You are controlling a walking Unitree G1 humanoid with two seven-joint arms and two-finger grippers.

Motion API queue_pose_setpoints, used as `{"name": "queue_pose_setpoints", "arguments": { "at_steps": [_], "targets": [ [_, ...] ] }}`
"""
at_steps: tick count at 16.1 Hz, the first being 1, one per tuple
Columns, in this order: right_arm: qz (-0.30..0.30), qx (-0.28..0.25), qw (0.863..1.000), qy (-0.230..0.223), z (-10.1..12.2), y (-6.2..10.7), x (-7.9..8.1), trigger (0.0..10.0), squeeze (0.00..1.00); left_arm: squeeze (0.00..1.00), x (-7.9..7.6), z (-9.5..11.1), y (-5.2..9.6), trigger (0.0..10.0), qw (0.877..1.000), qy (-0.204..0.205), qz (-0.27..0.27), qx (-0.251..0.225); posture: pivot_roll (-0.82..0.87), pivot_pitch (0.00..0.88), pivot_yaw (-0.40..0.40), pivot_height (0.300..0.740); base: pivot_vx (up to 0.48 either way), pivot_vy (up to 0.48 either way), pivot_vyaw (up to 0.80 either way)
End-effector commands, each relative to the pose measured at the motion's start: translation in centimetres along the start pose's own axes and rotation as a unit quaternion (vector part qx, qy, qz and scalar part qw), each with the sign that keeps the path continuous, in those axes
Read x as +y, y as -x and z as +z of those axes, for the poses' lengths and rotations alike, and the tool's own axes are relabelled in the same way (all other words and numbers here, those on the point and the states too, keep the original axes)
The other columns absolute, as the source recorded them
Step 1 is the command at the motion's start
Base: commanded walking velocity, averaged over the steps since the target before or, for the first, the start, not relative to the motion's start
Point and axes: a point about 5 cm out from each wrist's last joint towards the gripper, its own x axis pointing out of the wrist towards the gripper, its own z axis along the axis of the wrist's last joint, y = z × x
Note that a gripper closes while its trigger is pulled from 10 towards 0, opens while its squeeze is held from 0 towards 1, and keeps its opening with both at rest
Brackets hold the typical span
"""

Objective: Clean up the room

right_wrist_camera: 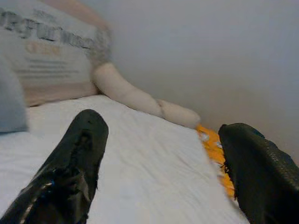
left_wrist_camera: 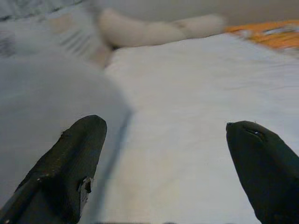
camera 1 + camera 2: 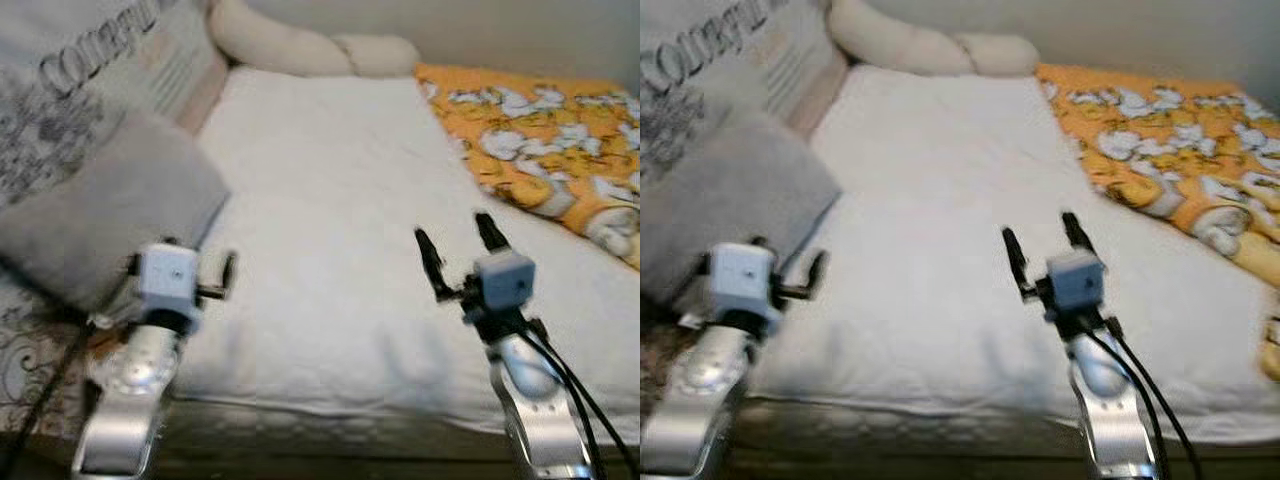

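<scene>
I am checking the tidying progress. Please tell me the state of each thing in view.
Left gripper: open, empty, beside the grey pillow.
Right gripper: open, empty, over the white sheet.
Grey pillow: leaning against the lettered cushion.
White sheet: spread smooth.
Orange blanket: rumpled.

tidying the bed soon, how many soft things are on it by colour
grey: 1, plain grey pillow
printed grey-white: 1, lettered cushion
cream: 1, long cream bolster
orange: 1, orange blanket with white pattern
total: 4
They lie on the white sheet.
</scene>
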Motion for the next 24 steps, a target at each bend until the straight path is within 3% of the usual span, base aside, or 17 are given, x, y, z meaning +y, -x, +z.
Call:
{"name": "queue_pose_setpoints", "arguments": {
  "at_steps": [1, 2, 3, 4, 5, 6, 7, 10, 11, 16, 24],
  "targets": [
    [0.000, -0.017, 1.000, 0.003, 0.4, -0.2, 0.1, 10.0, 1.00, 1.00, 0.4, 0.3, 0.1, 10.0, 1.000, -0.007, 0.006, -0.001, -0.03, 0.000, -0.053, 0.740, 0.000, -0.379, 0.00],
    [-0.005, -0.015, 1.000, -0.009, 0.2, -0.2, 0.2, 10.0, 1.00, 1.00, 0.4, 0.2, 0.1, 10.0, 1.000, -0.008, 0.006, 0.000, -0.03, 0.000, -0.052, 0.740, 0.000, -0.368, 0.00],
    [-0.049, 0.009, 0.992, -0.112, -0.5, -0.5, -0.2, 10.0, 1.00, 1.00, 0.3, 0.2, 0.0, 10.0, 1.000, -0.007, 0.005, 0.000, -0.03, 0.000, -0.050, 0.740, 0.000, -0.337, 0.00],
    [-0.032, 0.049, 0.959, -0.276, -1.4, -0.8, 0.7, 10.0, 1.00, 1.00, 0.2, 0.2, 0.0, 10.0, 1.000, -0.006, 0.003, 0.002, -0.03, 0.000, -0.048, 0.740, 0.000, -0.337, 0.00],
    [-0.020, 0.054, 0.950, -0.305, -1.4, -0.8, 1.1, 10.0, 1.00, 1.00, 0.2, 0.2, 0.0, 10.0, 1.000, -0.007, 0.002, 0.002, -0.03, 0.000, -0.048, 0.740, 0.000, -0.337, 0.00],
    [0.054, 0.050, 0.920, -0.386, -0.7, -0.5, 2.1, 10.0, 1.00, 1.00, 0.3, 0.1, 0.0, 10.0, 1.000, -0.010, 0.001, 0.004, -0.03, 0.000, -0.050, 0.740, 0.000, -0.337, 0.00],
    [0.076, 0.043, 0.906, -0.414, -0.3, -0.4, 2.3, 10.0, 1.00, 1.00, 0.4, 0.1, 0.0, 10.0, 1.000, -0.012, 0.002, 0.005, -0.03, 0.000, -0.049, 0.740, 0.000, -0.334, 0.00],
    [0.139, 0.011, 0.836, -0.531, 1.5, 0.0, 1.8, 10.0, 1.00, 1.00, 0.5, 0.3, -0.3, 10.0, 1.000, -0.011, 0.007, 0.005, -0.04, 0.000, -0.041, 0.740, 0.000, -0.337, 0.00],
    [0.149, 0.015, 0.826, -0.543, 1.7, 0.1, 1.4, 10.0, 1.00, 1.00, 0.5, 0.3, -0.4, 10.0, 1.000, -0.011, 0.007, 0.005, -0.04, 0.000, -0.040, 0.740, 0.000, -0.334, 0.00],
    [0.126, 0.035, 0.849, -0.512, 1.3, -0.4, 0.8, 10.0, 1.00, 1.00, 0.5, 0.3, -0.5, 10.0, 1.000, -0.017, 0.016, 0.007, -0.04, 0.000, -0.046, 0.740, 0.000, -0.337, 0.00],
    [0.135, 0.043, 0.843, -0.520, 1.3, -0.6, 0.8, 10.0, 1.00, 1.00, 0.6, 0.3, -0.9, 10.0, 0.999, -0.023, 0.022, 0.011, -0.03, 0.000, -0.049, 0.740, 0.000, -0.338, 0.00]
  ]
}}
